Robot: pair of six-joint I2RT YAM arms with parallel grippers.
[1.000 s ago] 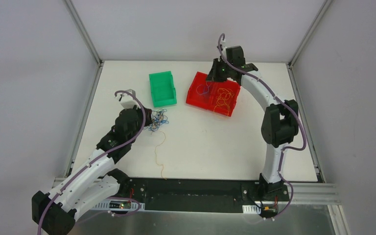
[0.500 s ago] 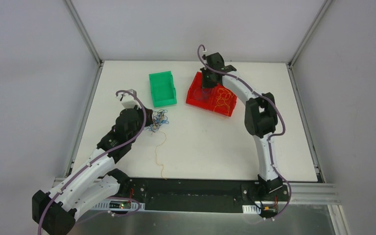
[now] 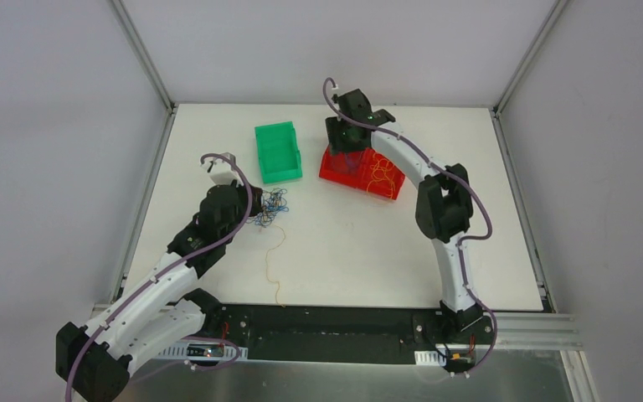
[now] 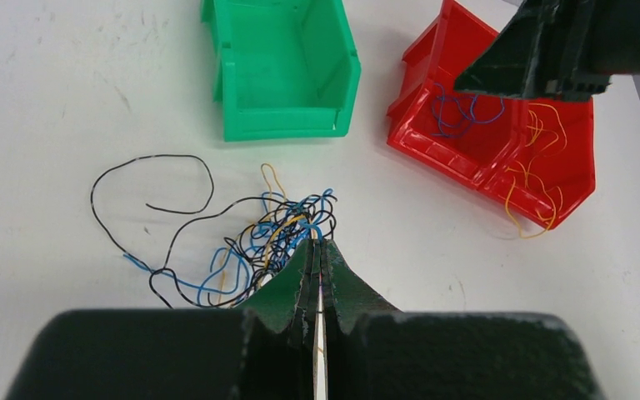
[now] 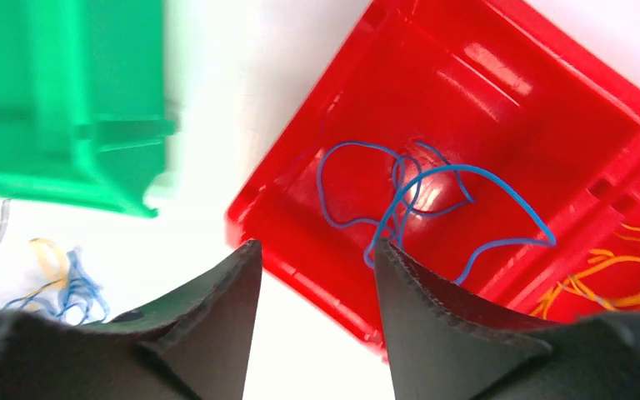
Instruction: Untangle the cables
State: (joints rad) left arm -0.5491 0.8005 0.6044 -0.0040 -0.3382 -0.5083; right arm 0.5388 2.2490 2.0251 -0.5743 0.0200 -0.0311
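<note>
The cables (image 3: 270, 208) lie as a small knot of black, blue and yellow strands (image 4: 258, 242) in front of the green bin. My left gripper (image 3: 256, 204) is shut, its tips (image 4: 317, 246) pinched on the knot's right edge. A long yellow strand (image 3: 275, 260) trails from the knot toward the near edge. A loose black strand (image 4: 150, 179) loops off to the left. My right gripper (image 3: 345, 152) hangs open (image 5: 317, 250) over the near-left wall of the red bin (image 5: 508, 75), with nothing between its fingers. Blue wires (image 5: 408, 192) lie in that compartment.
The red bin (image 3: 360, 186) holds yellow wires (image 3: 383, 172) in its right compartment. A green bin (image 3: 277, 152) stands left of it, just behind the knot. Metal frame rails run along the table's left and right edges.
My right arm moved a little lower over the red bin, and its gripper went from shut to open. The left arm and the knot stayed put.
</note>
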